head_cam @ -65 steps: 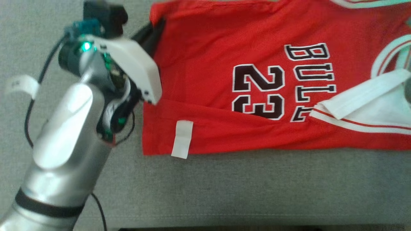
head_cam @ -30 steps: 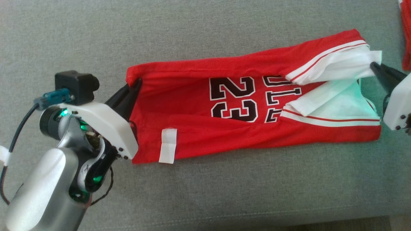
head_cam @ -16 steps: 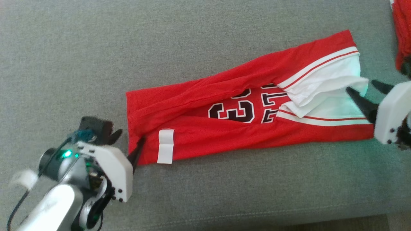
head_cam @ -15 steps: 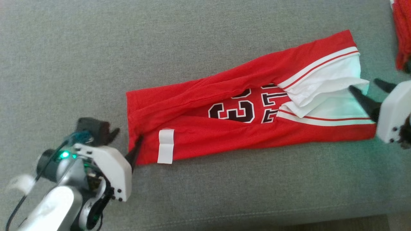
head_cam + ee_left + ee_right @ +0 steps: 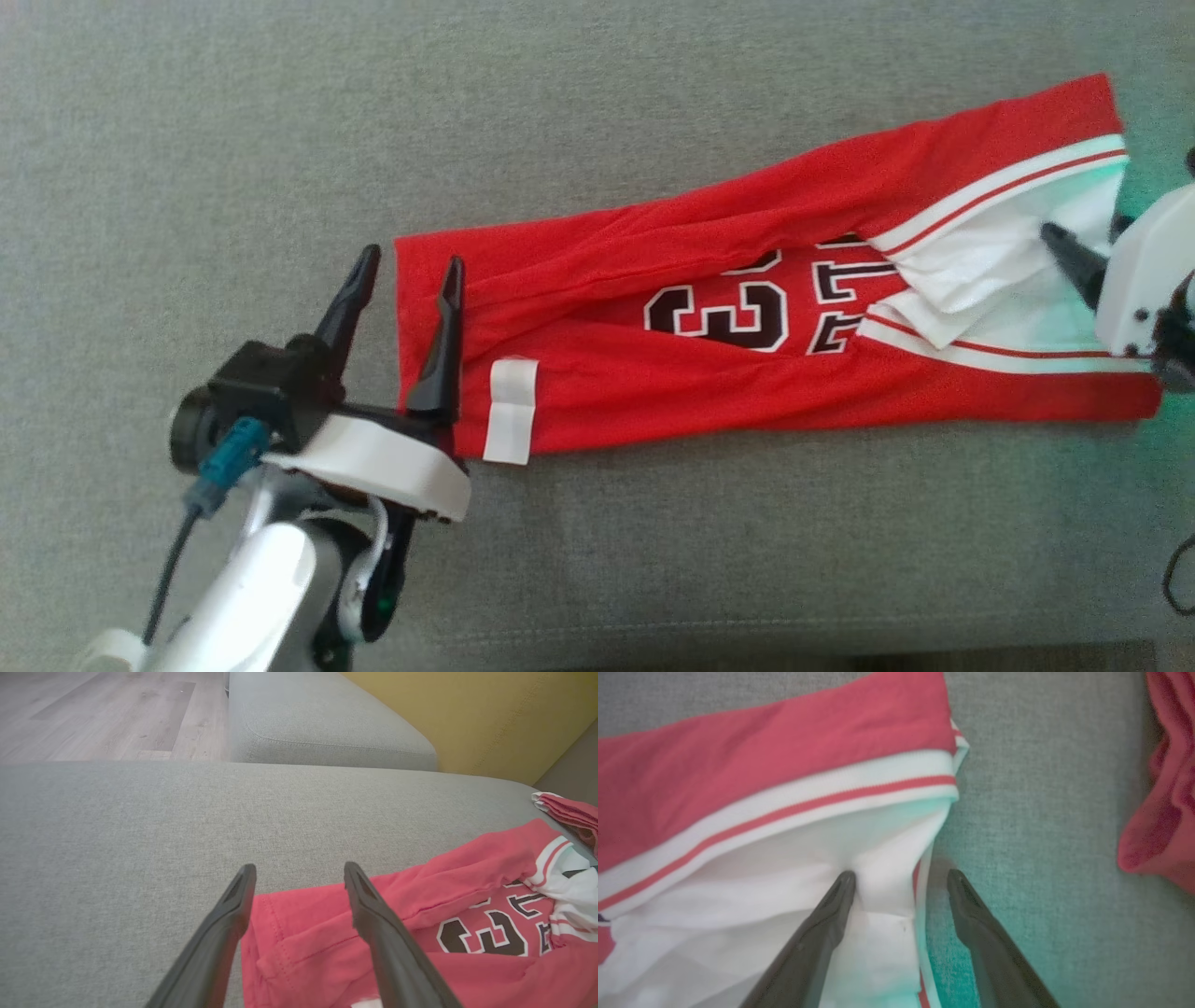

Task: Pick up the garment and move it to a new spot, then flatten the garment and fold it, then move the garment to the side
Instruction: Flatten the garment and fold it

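You have a grey sofa cushion (image 5: 653,112) under the work, with wooden floor (image 5: 117,714) and a yellow sofa cushion beyond it in the left wrist view. The red jersey (image 5: 709,392) lies flat on the cushion as a long narrow strip. Its two long sides are turned in over the middle, so the black number shows only in part.

Your left gripper (image 5: 414,257) stands at the hem end of the jersey with its jaws wide and nothing between them. One finger is over bare cushion just off the hem, the other over the red cloth, near the white label (image 5: 512,411).

Your right gripper (image 5: 901,873) is at the opposite, white-trimmed end of the jersey. Its jaws are also wide and empty, one finger on the white cloth and the other over the cushion just beside the edge. A second red cloth (image 5: 1162,812) lies apart from the jersey past that end.

The lengthwise fold looks done, so I judge the crosswise fold comes next. For that, lower the jaws over an end, close on all the layers together, and carry that end over toward the other. The upper flap lies askew and could slide open if you catch only the top layer.
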Controlling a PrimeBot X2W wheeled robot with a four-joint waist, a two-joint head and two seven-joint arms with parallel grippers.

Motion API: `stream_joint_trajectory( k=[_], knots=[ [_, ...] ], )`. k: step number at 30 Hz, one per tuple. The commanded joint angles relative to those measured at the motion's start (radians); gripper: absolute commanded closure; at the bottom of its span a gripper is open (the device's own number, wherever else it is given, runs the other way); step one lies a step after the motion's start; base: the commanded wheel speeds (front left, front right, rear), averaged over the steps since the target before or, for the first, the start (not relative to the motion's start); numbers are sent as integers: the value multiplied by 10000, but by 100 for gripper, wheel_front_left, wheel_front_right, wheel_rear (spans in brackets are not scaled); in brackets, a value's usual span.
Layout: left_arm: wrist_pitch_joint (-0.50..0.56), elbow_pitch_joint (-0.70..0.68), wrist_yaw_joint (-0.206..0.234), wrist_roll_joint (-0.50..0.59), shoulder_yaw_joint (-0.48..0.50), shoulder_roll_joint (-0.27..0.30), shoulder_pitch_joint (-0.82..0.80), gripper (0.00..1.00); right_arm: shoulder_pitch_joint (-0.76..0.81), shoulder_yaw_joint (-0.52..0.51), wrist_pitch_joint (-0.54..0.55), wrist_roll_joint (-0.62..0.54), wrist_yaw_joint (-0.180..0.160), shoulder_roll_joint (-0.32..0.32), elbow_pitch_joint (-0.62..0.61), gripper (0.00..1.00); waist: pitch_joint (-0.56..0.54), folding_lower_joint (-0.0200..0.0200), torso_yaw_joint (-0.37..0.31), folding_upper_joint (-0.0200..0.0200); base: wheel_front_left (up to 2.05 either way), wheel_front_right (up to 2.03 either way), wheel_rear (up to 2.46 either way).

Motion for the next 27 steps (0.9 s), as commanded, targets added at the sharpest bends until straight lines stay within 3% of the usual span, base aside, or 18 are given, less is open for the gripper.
stream_joint_trajectory(
  k=[1,11,12,14,20,27],
  knots=[
    [-355,-106,-79,24,269,-55,-250,0,-255,35,194,-149,73,-119,-37,0,142,0,168,0,0,0,0],
    [-1291,600,-347,-165,53,-511,-172,0,522,342,986,288,73,-133,418,0,-110,0,435,0,0,0,0],
    [-1388,657,-341,-190,58,-556,-135,0,657,331,1058,333,73,-128,386,24,-151,0,445,0,0,0,0],
    [-1563,734,-350,-273,65,-659,-63,0,878,339,1179,407,73,-146,284,100,-184,0,453,0,0,0,0],
    [-1845,942,-411,-405,39,-856,5,0,869,-240,748,799,73,78,-7,100,-225,0,454,0,0,0,0],
    [-2069,1178,-435,-531,164,-935,97,0,-10,-1877,462,813,73,257,7,100,-543,0,448,0,0,0,0]
  ],
)
